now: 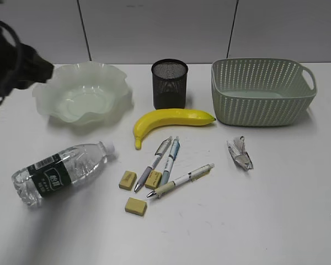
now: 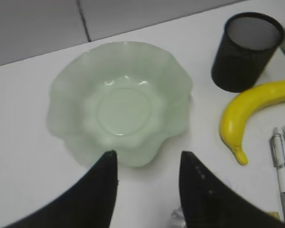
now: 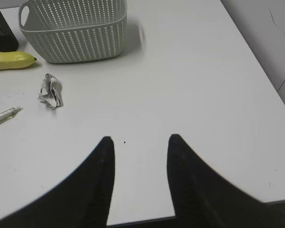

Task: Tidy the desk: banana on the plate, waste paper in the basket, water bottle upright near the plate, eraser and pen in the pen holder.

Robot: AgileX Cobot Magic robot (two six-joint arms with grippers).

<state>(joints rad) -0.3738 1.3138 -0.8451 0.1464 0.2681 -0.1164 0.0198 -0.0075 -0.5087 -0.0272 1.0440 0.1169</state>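
We find both claws, left claw [image 2: 147,159] and right claw [image 3: 138,142], parted and empty. The water bottle [image 1: 60,172], lying toward the desk's [image 1: 276,221] left edge, may roll if nudged.

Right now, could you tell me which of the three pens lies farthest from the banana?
The white and clear pen lying at a slant nearest the desk's front edge; the other two pens lie side by side, tips up near the banana.

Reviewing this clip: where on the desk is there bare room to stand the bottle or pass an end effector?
Free: the desk in front of the basket, right of the waste paper; also the front edge below the erasers. Crowded: the middle, where banana, pens and erasers cluster between the lying water bottle and the paper.
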